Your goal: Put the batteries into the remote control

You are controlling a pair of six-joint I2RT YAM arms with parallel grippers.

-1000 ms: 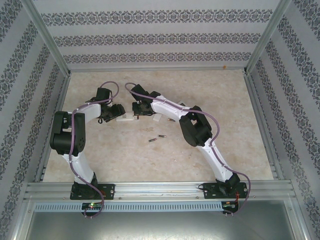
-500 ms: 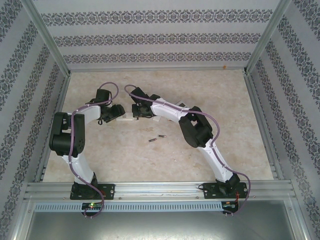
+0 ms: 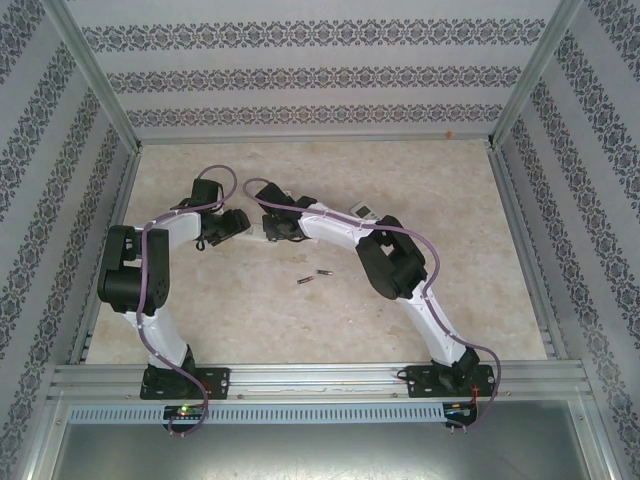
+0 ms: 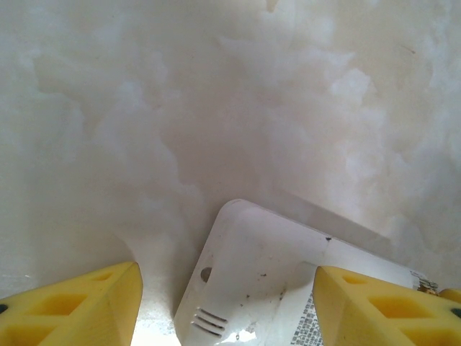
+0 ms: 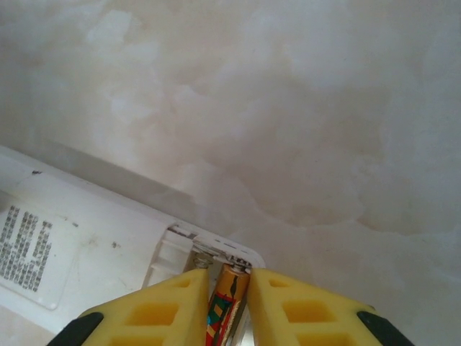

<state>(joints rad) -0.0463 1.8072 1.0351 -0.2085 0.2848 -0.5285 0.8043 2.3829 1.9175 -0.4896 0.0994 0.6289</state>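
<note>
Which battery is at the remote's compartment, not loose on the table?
The battery between the right gripper jaws, its tip at the white remote's open compartment; two other batteries lie loose on the table.

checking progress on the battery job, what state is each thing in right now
left tool: open, straddling the remote
right tool: shut on a battery
remote: back up, battery bay uncovered
held battery: end at the bay
two loose batteries: lying on the table
second remote: lying apart, untouched
</note>
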